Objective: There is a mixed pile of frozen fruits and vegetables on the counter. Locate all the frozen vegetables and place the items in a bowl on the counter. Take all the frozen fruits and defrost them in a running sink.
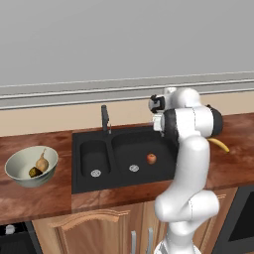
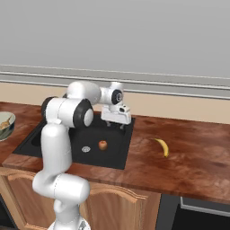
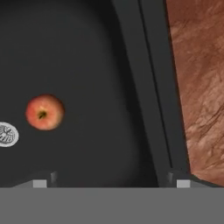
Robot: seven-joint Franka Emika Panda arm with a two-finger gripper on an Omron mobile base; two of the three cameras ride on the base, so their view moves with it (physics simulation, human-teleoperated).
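A red apple [image 1: 151, 158] [image 2: 103, 145] [image 3: 44, 112] lies on the floor of the wide basin of the black sink [image 1: 89, 136] [image 2: 121, 155] [image 3: 144, 87], near a silver drain [image 3: 6, 134]. My gripper [image 2: 115, 126] [image 3: 111, 181] hangs open over the basin's right side, above and to the right of the apple, with nothing between its fingers. The yellow banana [image 2: 162, 147] [image 1: 219, 145] rests on the counter [image 2: 188, 157] right of the sink. At the far left the pale bowl [image 1: 15, 166] holds the tan bulb [image 1: 42, 162] and the dark lump [image 1: 34, 172].
A slim black faucet [image 1: 104, 119] stands behind the divider between the basins. A wall ledge runs along the back of the counter. A dark appliance front [image 1: 245, 218] sits below the counter at the right. Bare wood lies around the banana.
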